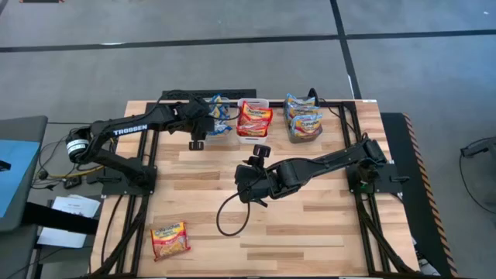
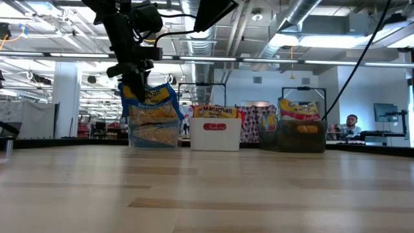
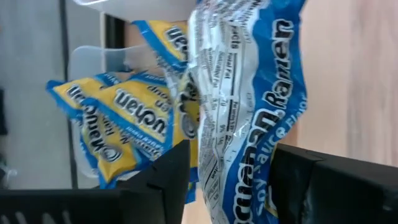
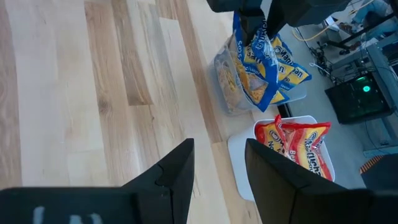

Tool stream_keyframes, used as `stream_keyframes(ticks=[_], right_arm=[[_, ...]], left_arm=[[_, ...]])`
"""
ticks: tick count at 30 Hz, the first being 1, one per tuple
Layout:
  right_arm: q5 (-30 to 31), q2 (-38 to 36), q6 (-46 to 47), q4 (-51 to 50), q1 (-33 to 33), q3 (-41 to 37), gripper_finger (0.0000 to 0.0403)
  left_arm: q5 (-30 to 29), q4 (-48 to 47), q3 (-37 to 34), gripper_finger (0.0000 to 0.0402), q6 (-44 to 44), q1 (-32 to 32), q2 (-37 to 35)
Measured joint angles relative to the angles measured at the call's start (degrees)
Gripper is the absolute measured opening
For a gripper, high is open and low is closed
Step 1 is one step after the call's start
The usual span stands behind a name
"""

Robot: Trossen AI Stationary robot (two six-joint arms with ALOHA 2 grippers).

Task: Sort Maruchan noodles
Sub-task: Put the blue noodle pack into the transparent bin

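A blue-trimmed noodle packet (image 3: 249, 93) stands on end in the clear bin (image 2: 154, 137) at the far left, among other blue packets (image 3: 118, 130). My left gripper (image 3: 230, 152) hangs over that bin, open, one finger on either side of the packet's upper end. Red packets (image 1: 254, 118) fill the white bin (image 2: 213, 137), and light-blue and yellow ones (image 1: 304, 118) the dark grey bin (image 2: 303, 139). One more packet (image 1: 170, 239) lies flat near the table's near left corner. Over the table's middle, my right gripper (image 4: 219, 168) is open with nothing between its fingers. My left gripper comes slanting down from the table's left, its fingers (image 3: 171, 171) standing partly open beside the upper end (image 4: 254, 34) of the blue packet. Whether either finger touches the packet I cannot tell. The packet's lower end rests inside the clear bin.
The three bins stand in a row along the far edge. A black cable (image 1: 229, 221) hangs in a loop from my right arm. Bare wood (image 1: 310, 232) spreads across the table's near right. A person (image 2: 351, 123) sits in the room behind.
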Motion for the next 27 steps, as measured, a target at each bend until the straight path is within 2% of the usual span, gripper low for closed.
stream_keyframes(ticks=[5,17,27], right_arm=[[0.0,0.0,0.0,0.0,0.0,0.0,0.0166],[0.0,0.0,0.0,0.0,0.0,0.0,0.0166],[-0.7,0.0,-0.1,-0.4,0.0,0.0,0.0166]], left_arm=[[-3.0,0.1,0.9,0.0168,-2.4,0.0,0.0],[1.5,1.0,3.1,0.0162,-4.8,0.0,0.0],[-0.9,1.7,3.0,0.0162,-6.1,0.4,6.4]])
